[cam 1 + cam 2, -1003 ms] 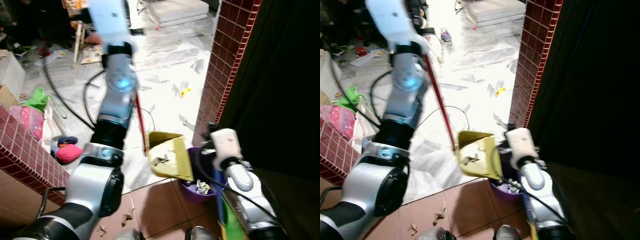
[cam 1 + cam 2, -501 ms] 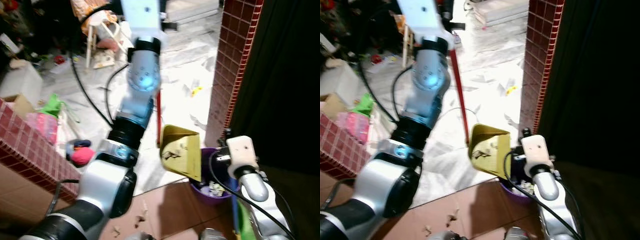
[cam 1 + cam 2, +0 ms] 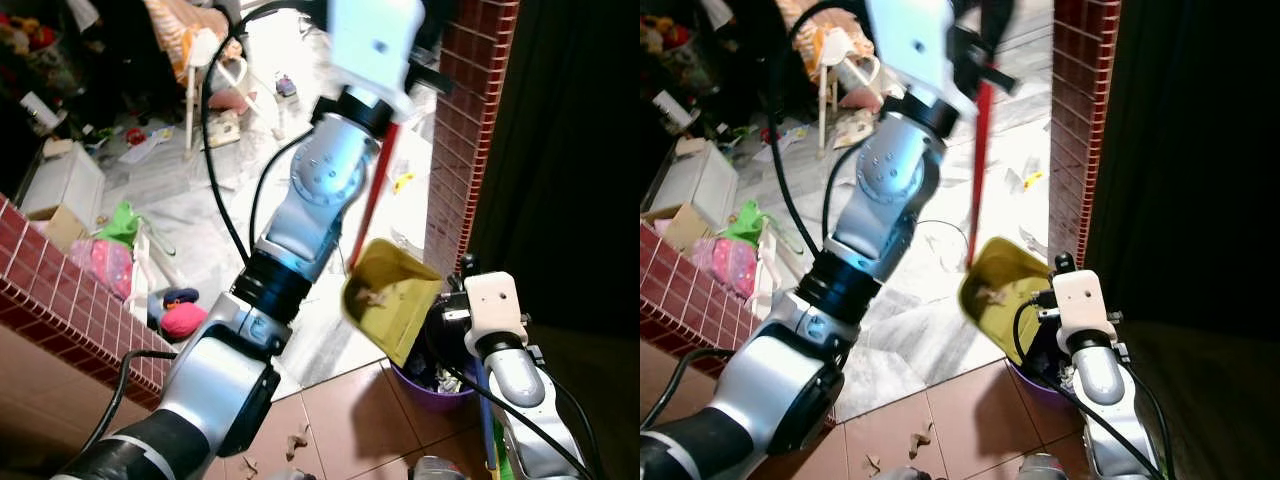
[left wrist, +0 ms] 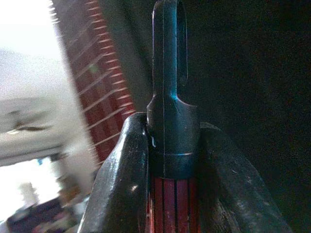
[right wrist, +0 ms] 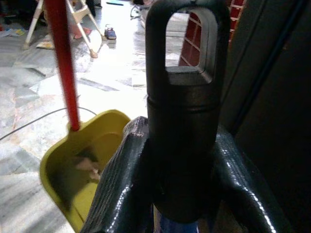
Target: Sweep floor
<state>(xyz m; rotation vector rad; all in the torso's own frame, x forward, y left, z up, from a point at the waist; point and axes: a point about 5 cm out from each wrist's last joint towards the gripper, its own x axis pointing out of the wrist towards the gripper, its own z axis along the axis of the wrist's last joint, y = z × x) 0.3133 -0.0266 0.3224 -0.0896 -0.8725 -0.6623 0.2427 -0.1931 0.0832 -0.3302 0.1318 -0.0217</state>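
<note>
Our left gripper (image 4: pixel 167 194), clamped on the dustpan's red handle (image 3: pixel 372 205), tilts the yellow dustpan (image 3: pixel 390 298) just above the purple bin (image 3: pixel 428 382); our right gripper (image 5: pixel 182 194) clamps a black-capped broom handle (image 5: pixel 182 97).

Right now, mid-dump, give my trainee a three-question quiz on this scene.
1. True or false: the yellow dustpan is tilted over the purple bin.
2. The left gripper has its jaws shut on: A) a red handle B) a cable C) a chair.
3. Fill in: scraps lie on the ___ floor tiles near the robot's feet.

Key: 1 true; 2 A; 3 brown.
</note>
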